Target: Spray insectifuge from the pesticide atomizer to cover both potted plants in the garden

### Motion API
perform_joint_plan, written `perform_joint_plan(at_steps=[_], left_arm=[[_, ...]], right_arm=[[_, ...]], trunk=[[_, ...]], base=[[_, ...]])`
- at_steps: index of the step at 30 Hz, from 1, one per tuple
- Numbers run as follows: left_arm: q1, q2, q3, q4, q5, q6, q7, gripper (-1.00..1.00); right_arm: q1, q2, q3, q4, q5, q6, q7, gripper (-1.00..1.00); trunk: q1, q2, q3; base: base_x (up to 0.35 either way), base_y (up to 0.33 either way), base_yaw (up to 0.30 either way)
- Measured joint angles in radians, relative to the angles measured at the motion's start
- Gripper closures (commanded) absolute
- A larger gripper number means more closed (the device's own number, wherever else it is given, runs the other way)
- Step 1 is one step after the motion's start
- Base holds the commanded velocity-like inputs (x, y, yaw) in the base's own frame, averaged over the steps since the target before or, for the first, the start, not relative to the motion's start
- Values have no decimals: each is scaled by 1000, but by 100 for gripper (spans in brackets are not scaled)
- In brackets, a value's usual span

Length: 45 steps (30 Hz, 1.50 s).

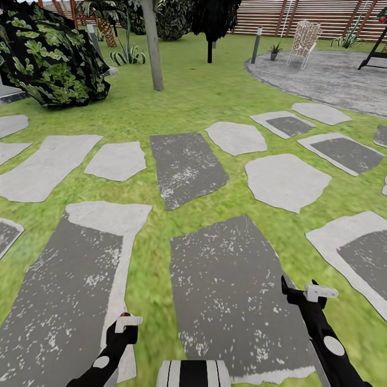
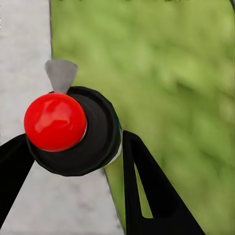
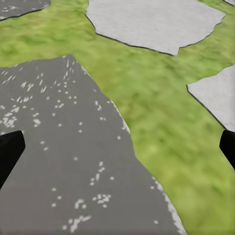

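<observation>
**Crossing the lawn, atomizer in hand**

The robot faces flat grey stepping stones [image 1: 185, 166] on green lawn [image 1: 188, 102]; the round grey stone patio [image 1: 328, 75] lies ahead; right gripper [image 3: 117, 147] fingers apart, empty; left gripper [image 1: 126, 328] holding the atomizer; spraying remains, I judge.

Flat grey stepping stones [image 1: 185, 167] showing white-speckled dark patches, lying in mottled green lawn [image 1: 193, 99]; brown slatted wooden fence [image 1: 317, 16] striping behind; glossy red ball [image 2: 55, 121] sitting on black.
</observation>
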Motion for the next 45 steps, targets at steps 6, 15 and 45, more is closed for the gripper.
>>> perform_joint_plan(at_steps=[6, 15, 45], left_arm=[[1, 1, 0, 1, -1, -33, 0, 100], [2, 1, -1, 1, -1, -50, -1, 100], [207, 73, 26, 3, 0, -162, 8, 100]], right_arm=[[0, 0, 0, 0, 0, 0, 0, -100], [0, 1, 0, 0, 1, -2, 0, -100], [3, -8, 0, 980, 2, -796, -5, -100]], trunk=[[0, 0, 0], [-4, 2, 35], [-18, 9, 151]], base=[[0, 0, 0], [0, 0, 0], [0, 0, 0]])
